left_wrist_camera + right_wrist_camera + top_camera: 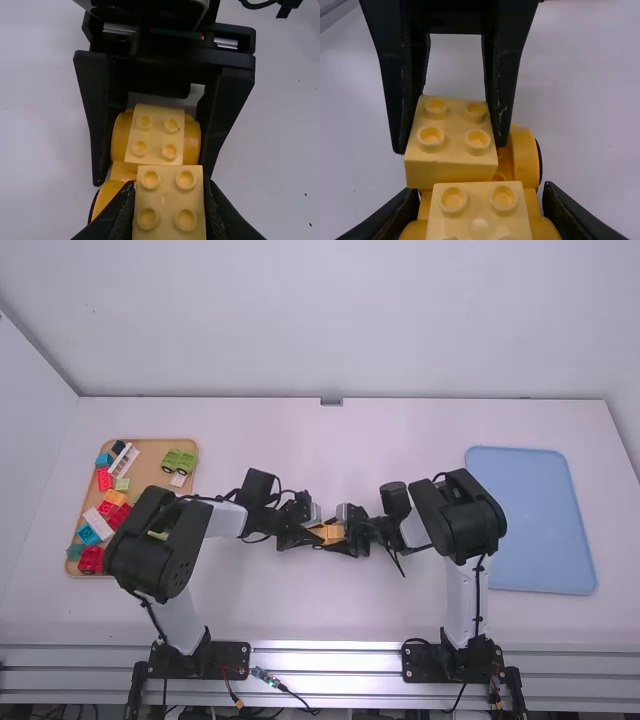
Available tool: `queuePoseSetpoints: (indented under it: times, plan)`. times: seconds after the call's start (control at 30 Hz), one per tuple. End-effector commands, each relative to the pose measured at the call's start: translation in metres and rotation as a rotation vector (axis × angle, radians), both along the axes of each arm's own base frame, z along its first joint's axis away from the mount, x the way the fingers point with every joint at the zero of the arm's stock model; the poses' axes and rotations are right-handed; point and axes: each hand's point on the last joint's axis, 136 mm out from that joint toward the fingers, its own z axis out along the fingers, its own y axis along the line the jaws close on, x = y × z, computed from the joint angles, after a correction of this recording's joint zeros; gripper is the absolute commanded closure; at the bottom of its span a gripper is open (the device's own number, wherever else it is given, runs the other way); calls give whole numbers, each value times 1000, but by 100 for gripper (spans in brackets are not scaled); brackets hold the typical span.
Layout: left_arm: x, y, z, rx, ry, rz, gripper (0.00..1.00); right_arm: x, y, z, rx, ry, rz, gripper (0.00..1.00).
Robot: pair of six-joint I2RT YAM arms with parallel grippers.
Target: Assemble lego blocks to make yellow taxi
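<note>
Left hand [316, 530] pinching a yellow studded block [170, 202] — just beside it, right hand [343, 533] pinching a yellow wheeled build [526, 155].

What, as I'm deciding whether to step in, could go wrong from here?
The yellow block in the left gripper sits off to one side of the car, so it may miss some studs. The right gripper holds the car by just one end, so a hard push might tilt it. The grippers are close and could bump.
</note>
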Motion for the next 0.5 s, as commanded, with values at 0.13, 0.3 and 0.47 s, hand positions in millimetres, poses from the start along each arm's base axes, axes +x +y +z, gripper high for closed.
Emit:
queuePoseSetpoints:
  times: [0.13,0.3,0.47]
  plan:
    - [9,-2,2,-14,-52,-2,92,0,-3,-11,-37,42,-32,65]
    - [14,-1,-2,20,-88,9,98,0,-3,-11,-36,42,-31,65]
    - [2,0,-8,47,-122,-69,98,0,-3,-11,-36,41,-31,65]
